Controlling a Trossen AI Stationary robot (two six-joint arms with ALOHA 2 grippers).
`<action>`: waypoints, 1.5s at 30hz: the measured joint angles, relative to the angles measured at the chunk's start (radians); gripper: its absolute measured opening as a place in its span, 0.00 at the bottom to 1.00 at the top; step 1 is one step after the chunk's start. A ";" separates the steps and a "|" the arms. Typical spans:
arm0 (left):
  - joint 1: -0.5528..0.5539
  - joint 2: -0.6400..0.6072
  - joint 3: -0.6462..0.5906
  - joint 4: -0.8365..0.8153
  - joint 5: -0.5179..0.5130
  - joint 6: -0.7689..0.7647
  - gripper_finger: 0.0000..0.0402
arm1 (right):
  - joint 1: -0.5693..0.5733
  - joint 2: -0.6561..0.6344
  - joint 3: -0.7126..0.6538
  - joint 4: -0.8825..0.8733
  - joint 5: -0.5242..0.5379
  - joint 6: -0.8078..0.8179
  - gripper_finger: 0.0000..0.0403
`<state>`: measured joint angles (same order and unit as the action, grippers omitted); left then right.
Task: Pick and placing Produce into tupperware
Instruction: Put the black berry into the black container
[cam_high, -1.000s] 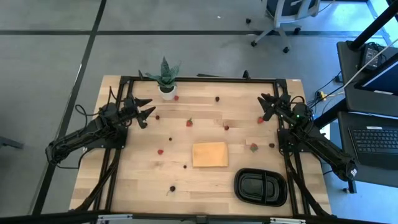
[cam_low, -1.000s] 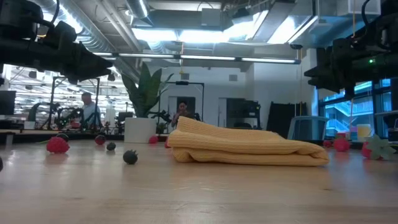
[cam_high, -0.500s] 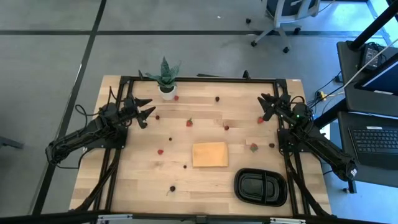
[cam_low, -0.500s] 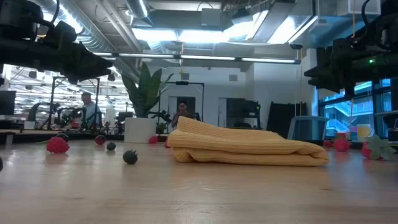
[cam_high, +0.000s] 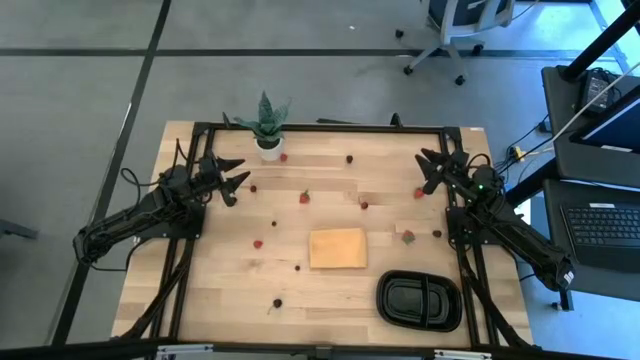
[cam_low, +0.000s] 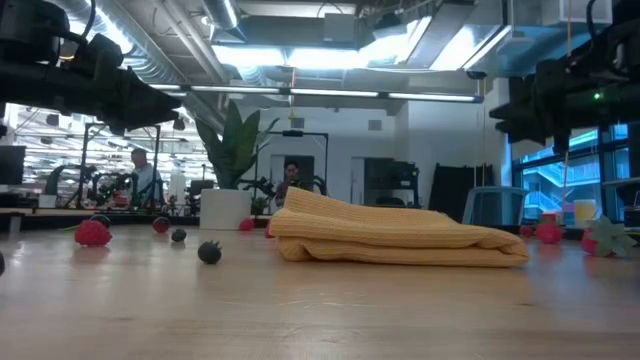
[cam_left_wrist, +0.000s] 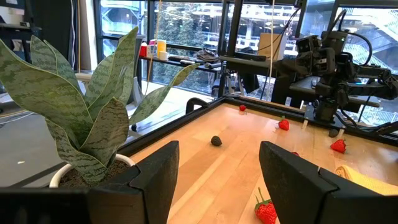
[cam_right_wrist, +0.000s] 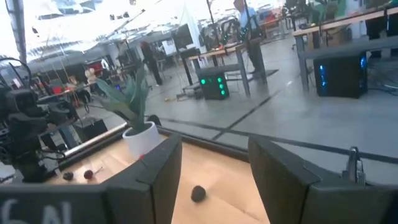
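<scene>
Red and dark berries lie scattered on the wooden table: a strawberry (cam_high: 305, 197), a red piece (cam_high: 258, 243), a dark piece (cam_high: 277, 302), another strawberry (cam_high: 408, 237). The black two-compartment tray (cam_high: 420, 300) sits near the table's near right corner. My left gripper (cam_high: 236, 176) hovers open over the far left part, beside the potted plant (cam_high: 267, 126). My right gripper (cam_high: 430, 172) hovers open over the far right part. Through the left wrist view I see a strawberry (cam_left_wrist: 265, 210) and a dark berry (cam_left_wrist: 216, 140) ahead of the fingers.
A folded tan cloth pad (cam_high: 338, 247) lies mid-table, left of the tray. The potted spiky plant stands at the far edge close to my left gripper. A black frame (cam_high: 320, 128) borders the table. People show in the room beyond (cam_low: 145, 180).
</scene>
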<state>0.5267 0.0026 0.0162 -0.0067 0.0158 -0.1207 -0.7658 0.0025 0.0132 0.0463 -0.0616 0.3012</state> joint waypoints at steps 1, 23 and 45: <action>0.000 0.000 0.000 0.000 0.000 0.000 0.54 | 0.000 0.000 0.000 -0.002 0.000 0.004 0.46; 0.000 0.000 0.000 0.000 0.000 0.000 0.54 | 0.001 0.000 0.000 0.010 -0.007 0.087 0.46; 0.000 0.000 0.000 0.000 0.000 0.000 0.54 | 0.129 0.108 0.267 0.076 -0.351 -0.053 0.46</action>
<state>0.5266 0.0027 0.0160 -0.0069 0.0158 -0.1207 -0.6369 0.1102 0.2797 0.1219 -0.4127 0.2486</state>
